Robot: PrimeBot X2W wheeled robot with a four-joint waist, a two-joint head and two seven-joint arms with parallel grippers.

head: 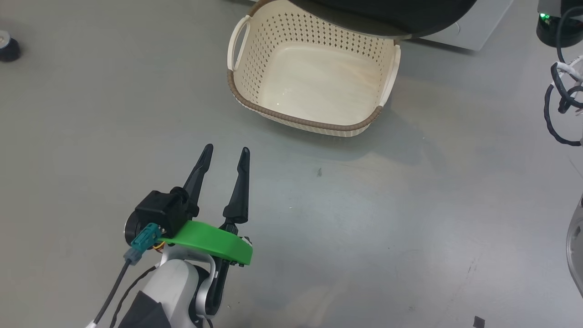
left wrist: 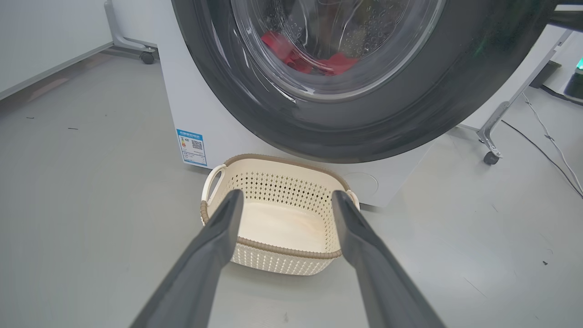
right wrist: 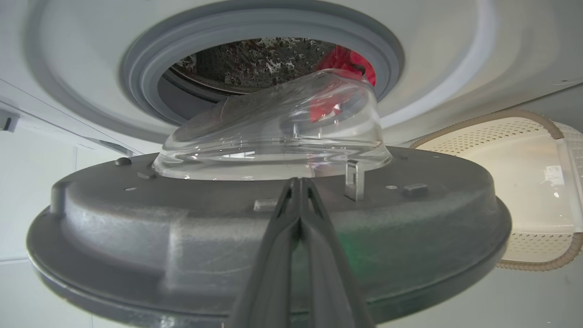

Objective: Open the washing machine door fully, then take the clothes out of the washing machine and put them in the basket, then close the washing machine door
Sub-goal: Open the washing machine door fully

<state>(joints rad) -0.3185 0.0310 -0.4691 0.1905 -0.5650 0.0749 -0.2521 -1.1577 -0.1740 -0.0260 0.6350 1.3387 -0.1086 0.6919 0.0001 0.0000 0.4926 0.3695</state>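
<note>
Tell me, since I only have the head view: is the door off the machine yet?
Observer: Yes. The right wrist view shows the door swung away from the drum mouth, inner face and glass bowl exposed. I can't tell whether it is fully open.
Operator: Where's the right gripper?
Observer: The right gripper is shut, with its fingertips at the door's inner face, beside the latch.
Operator: Any clothes inside?
Observer: Yes, red clothes lie inside the drum mouth, partly seen through the bowl.
</note>
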